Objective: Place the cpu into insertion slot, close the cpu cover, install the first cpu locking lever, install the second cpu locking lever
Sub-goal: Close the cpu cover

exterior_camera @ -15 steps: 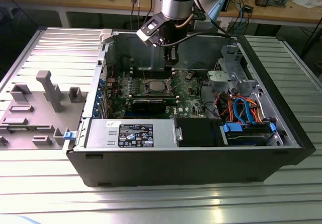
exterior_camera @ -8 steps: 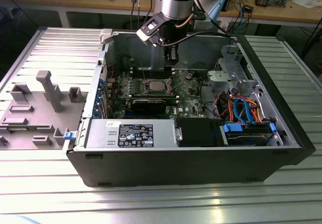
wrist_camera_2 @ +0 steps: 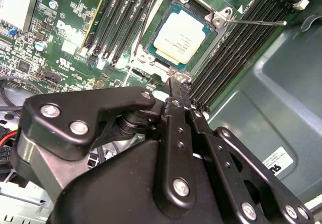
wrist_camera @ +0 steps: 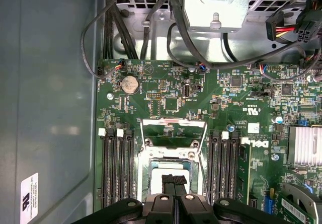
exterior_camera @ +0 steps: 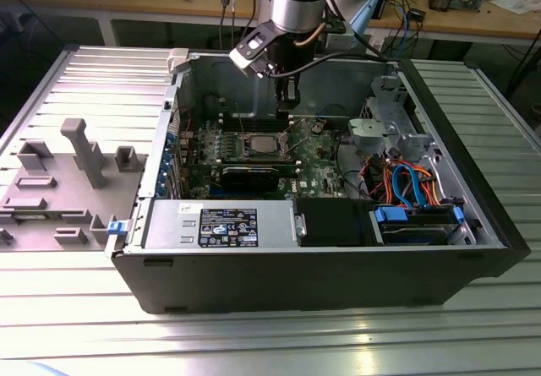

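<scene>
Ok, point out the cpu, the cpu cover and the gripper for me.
cpu [wrist_camera_2: 181, 35], second wrist view, middle of its metal top.
cpu cover [wrist_camera: 173, 120], first wrist view, crossbar of the open frame.
gripper [wrist_camera: 173, 180], first wrist view, midway between its fingertips.

Shows the cpu [wrist_camera_2: 181, 35] lying flat, silver top up, in the insertion slot [wrist_camera_2: 147, 58], with black memory slots [wrist_camera_2: 229, 58] on either side. Shows a thin metal lever [wrist_camera_2: 256, 21] jutting from one socket corner. Puts the tip of the black gripper [wrist_camera_2: 176, 85] just beside the slot's rim.

Prob. a robotics lab, open PC case [exterior_camera: 296, 276] on slatted alu bench [exterior_camera: 84, 329], cable-strewn desks [exterior_camera: 473, 23] behind
</scene>
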Controlling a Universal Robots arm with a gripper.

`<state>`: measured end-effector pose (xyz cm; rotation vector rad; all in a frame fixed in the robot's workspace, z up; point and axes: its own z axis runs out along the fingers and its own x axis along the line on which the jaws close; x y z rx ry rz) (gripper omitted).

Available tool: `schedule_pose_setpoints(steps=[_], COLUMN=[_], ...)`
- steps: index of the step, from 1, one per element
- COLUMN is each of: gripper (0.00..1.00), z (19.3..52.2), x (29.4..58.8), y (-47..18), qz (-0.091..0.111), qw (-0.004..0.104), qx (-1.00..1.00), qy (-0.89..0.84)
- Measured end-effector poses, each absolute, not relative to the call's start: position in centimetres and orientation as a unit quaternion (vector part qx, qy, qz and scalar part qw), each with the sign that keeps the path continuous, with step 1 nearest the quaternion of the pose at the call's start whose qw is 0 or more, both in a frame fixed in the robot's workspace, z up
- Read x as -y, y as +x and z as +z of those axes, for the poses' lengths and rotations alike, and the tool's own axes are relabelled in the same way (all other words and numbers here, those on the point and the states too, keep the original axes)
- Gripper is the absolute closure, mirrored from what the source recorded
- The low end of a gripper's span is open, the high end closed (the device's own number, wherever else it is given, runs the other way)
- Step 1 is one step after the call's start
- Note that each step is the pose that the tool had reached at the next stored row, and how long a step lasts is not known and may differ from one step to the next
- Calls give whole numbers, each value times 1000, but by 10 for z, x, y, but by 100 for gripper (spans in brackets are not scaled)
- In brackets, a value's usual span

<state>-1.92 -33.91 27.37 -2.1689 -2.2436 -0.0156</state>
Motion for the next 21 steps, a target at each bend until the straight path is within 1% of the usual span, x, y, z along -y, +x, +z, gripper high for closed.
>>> schedule_pose_setpoints(steps=[21], gripper=[89], z=[274], x=[339], y=[-15], qz=[-1], qw=[9], qx=[719], qy=[-695])
